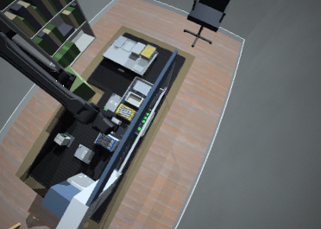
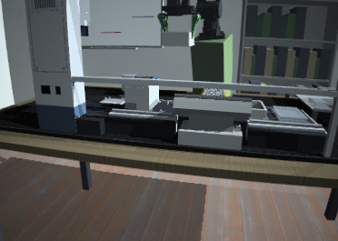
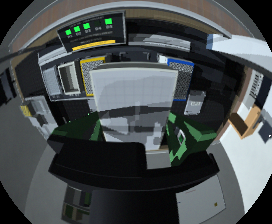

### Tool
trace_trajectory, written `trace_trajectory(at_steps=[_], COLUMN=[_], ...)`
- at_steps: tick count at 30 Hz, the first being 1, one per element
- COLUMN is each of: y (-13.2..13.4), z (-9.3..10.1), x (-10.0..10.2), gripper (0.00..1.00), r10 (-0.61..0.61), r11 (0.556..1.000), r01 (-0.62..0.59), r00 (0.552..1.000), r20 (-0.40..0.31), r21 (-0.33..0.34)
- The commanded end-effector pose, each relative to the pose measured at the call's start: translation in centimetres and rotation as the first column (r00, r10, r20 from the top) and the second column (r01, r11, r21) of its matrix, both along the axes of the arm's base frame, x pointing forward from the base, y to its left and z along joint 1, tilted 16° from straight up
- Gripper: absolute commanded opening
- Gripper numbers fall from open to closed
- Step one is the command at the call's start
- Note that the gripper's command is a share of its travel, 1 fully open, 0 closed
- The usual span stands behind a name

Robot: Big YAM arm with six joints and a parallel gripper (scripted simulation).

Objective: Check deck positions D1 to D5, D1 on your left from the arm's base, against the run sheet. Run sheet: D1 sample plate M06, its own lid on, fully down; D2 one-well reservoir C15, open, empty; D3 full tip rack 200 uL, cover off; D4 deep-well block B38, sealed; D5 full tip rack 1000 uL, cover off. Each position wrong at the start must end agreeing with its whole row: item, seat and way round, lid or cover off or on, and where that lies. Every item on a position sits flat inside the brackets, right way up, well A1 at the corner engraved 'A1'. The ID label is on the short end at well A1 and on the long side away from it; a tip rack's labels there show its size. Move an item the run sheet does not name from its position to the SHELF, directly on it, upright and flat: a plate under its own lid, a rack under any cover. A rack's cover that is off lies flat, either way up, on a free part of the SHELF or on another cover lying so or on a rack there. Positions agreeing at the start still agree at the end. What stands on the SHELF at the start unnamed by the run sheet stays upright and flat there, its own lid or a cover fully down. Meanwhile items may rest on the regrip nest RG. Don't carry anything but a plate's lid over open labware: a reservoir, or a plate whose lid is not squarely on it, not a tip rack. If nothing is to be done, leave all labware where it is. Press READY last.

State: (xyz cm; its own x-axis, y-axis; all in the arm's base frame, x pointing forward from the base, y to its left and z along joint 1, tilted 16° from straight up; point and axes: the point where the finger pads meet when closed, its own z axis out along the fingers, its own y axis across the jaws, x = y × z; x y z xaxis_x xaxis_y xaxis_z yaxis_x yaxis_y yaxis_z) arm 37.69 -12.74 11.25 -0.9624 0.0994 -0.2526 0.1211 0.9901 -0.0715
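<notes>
End effector high above the deck, green fingers clamped on the two ends of a pale grey cover. The cover hangs level between them, clear of everything below. In the wrist view the same cover fills the middle as a wide pale rectangle, with a green finger at each lower corner.

Top view: arm reaches in from the upper left, wrist over the deck row beside the blue rail. Just past the wrist sits a yellow-framed tip rack; a blue-framed tip rack sits next along, toward the lower left. Beyond the yellow rack, a pale open reservoir, then a flat grey plate. Labels too small to read.

Shelf at the far end of the tabletop carries several pale items and one yellow-topped rack, close together.

Four green lights lit on the rail, also seen at the top of the wrist view.

Two small grey blocks lie on the dark mat, apart from the deck row. Green pedestal under the arm's base.
</notes>
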Motion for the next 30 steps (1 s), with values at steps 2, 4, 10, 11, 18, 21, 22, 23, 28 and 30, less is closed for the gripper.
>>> trace_trajectory(at_steps=[2, 4, 10, 11, 18, 21, 22, 23, 28, 30], y=[-1.16, -1.18, -1.23, -1.24, -1.29, -1.31, -1.32, -1.33, -1.35, -1.36], z=[3.41, 3.34, 3.81, 3.79, 3.64, 3.6, 3.59, 3.58, 3.54, 3.52], x=[2.54, 2.54, 2.61, 2.62, 2.62, 2.61, 2.61, 2.61, 2.61, 2.61], gripper=[0.0, 0.0, 0.0, 0.0, 0.0, 0.0, 0.0, 0.0, 0.0, 0.0], r10=[-0.008, -0.008, -0.008, -0.008, -0.008, -0.008, -0.008, -0.009, -0.009, -0.008], r11=[1.0, 1.0, 1.0, 1.0, 1.0, 1.0, 1.0, 1.0, 1.0, 1.0], r01=[0.01, 0.01, 0.01, 0.01, 0.01, 0.01, 0.01, 0.01, 0.01, 0.01], r00=[0.997, 0.997, 0.996, 0.996, 0.997, 0.997, 0.997, 0.997, 0.997, 0.997], r20=[0.074, 0.072, 0.084, 0.083, 0.079, 0.078, 0.078, 0.077, 0.076, 0.076], r21=[-0.023, -0.023, -0.027, -0.027, -0.025, -0.025, -0.025, -0.025, -0.025, -0.025])
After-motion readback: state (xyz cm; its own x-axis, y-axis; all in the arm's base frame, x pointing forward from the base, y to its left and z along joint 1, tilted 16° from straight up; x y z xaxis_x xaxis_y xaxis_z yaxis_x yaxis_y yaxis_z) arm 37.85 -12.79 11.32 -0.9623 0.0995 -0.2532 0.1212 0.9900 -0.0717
